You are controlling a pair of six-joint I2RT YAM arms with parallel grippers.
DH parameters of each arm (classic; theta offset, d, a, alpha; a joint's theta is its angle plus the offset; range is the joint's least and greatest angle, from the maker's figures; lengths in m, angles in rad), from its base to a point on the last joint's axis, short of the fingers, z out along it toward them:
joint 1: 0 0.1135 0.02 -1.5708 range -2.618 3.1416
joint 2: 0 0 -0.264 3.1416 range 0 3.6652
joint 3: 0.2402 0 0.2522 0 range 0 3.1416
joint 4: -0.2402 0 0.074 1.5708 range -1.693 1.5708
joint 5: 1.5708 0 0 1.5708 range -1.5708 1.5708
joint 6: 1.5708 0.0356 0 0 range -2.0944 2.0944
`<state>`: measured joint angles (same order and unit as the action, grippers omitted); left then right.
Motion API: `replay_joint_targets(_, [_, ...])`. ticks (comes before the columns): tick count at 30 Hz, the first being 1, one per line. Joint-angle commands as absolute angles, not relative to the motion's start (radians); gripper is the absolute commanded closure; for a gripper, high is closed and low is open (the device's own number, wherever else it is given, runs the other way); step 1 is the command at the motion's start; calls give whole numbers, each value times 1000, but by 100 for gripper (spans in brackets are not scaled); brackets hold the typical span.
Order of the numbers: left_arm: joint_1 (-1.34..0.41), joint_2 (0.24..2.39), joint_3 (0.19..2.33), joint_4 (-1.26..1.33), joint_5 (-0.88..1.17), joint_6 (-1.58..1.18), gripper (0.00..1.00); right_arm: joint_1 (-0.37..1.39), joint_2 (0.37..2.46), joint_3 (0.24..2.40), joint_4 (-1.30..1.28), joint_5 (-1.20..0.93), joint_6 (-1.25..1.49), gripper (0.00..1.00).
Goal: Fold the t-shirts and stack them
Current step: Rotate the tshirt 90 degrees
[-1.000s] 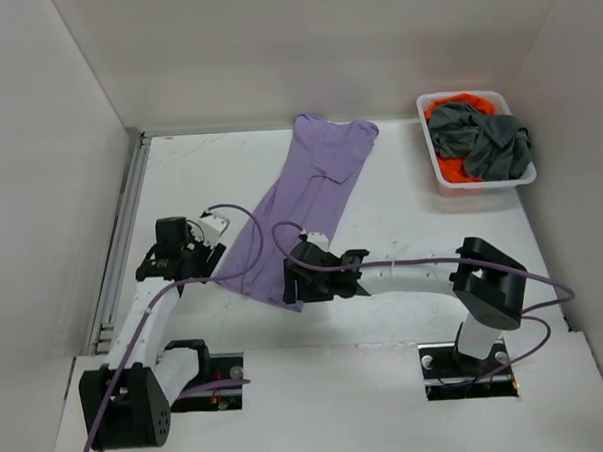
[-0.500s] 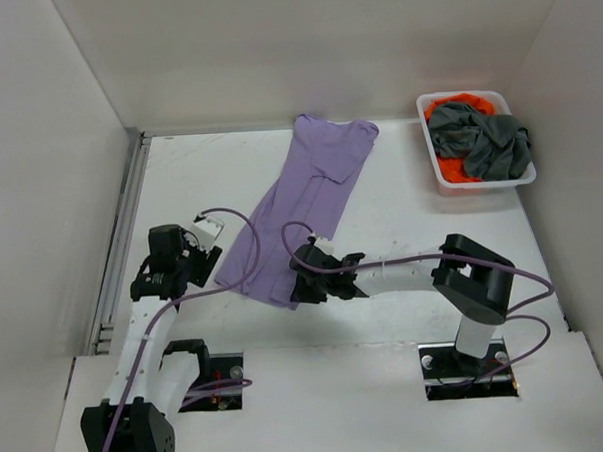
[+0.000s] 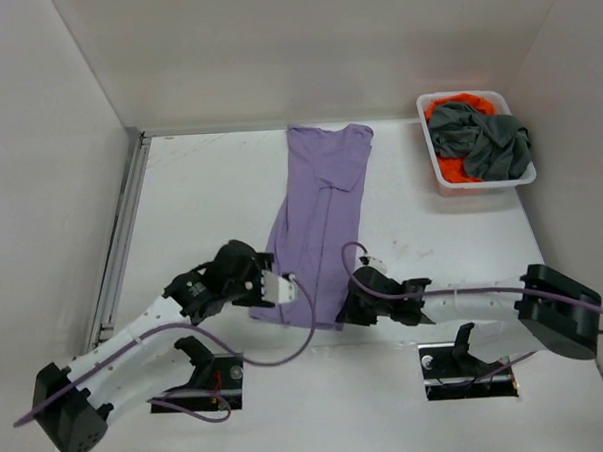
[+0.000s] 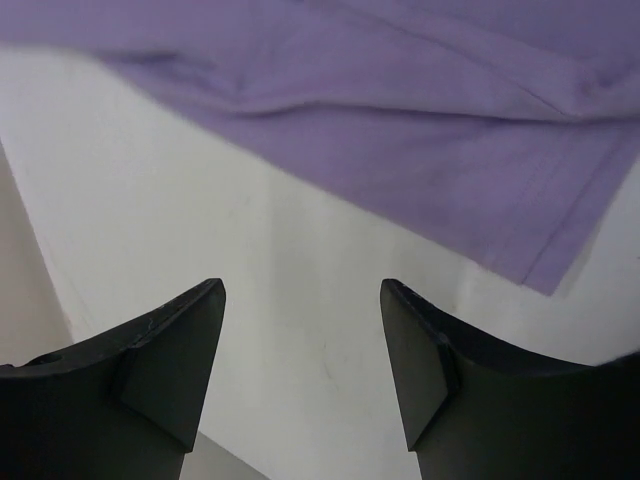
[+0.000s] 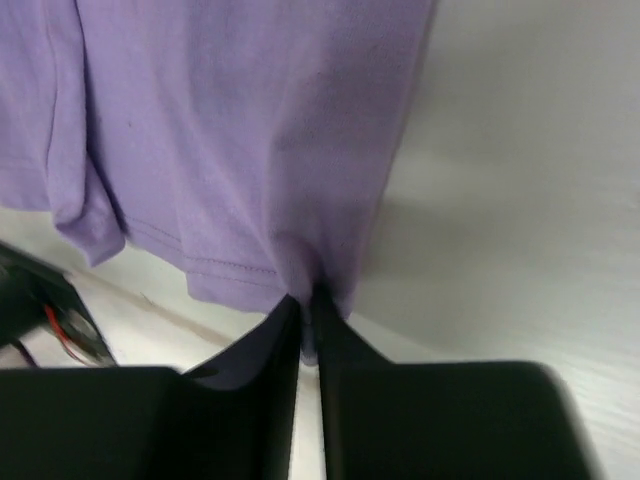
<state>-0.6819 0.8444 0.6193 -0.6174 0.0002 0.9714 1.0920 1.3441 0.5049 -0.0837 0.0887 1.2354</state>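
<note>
The plain lavender-purple short-sleeved t-shirt lay lengthwise down the middle of the frame, hem at lower centre. A second earlier it had slanted toward the lower left, so it had been drawn straighter. The right claw, wide a second before, had pinched shut on the hem's right corner, while the left claw had swung in beside the left corner, jaws apart and empty over the white tabletop. This looked like squaring up for a first fold, with the crumpled dark grey t-shirt and bright orange t-shirt still in the white mesh basket at upper right.
</note>
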Motion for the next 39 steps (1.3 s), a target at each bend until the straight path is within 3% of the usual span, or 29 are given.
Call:
replay_joint_targets(1, [-871,842,545,-652,-38,1202,38,1091,1238,445,-195,52,1214,83])
replay_joint_targets(4, [-1017,833,491,-608,-37,1204,37,1107,1129,472,-282,46,1131,70])
replay_joint_targets(9, [-1047,813,401,-578,12,1221,38,1150,1074,673,-520,144,1075,66])
replay_joint_targets(15, [-983,776,353,-523,23,1207,41,1160,1308,897,-467,88,1028,59])
replay_joint_targets(24, [-739,497,364,-655,132,1074,41,1162,1612,1060,-337,-54,973,44])
replay_joint_targets(29, [-654,471,371,-726,209,1066,40,1167,1704,1126,-299,-81,950,41])
replay_joint_targets(39, [-648,508,379,-703,207,1066,40,1162,1779,1118,-304,-100,985,44])
